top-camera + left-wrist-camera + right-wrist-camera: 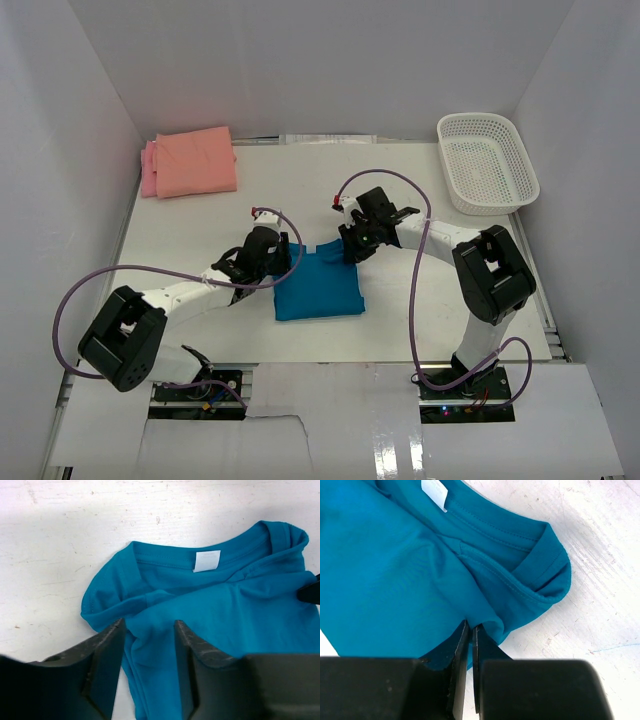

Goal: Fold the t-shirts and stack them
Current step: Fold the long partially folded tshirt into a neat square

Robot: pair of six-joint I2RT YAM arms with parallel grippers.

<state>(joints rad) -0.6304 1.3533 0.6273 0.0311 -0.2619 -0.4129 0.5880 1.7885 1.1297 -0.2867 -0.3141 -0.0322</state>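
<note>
While the teal tee (318,288) lies partly folded in the middle of the table (440,320), both arms are at its collar end. Left gripper (148,667) has its fingers spread, w/ a bunched fold of the shoulder sitting btwn them, not pinched. Right gripper (471,650) is squeezed nearly together on the edge of the other shoulder. There's only a thin slit btwn the fingers, and cloth is caught at the tips afaict. The white neck label (206,561) faces up inside the collar. Far-left corner: salmon tee (197,160) folded into a rectangle, pink tee (149,170) peeking out along its left edge. White mesh basket (487,160) sits far right, well apart from the shirts.
</note>
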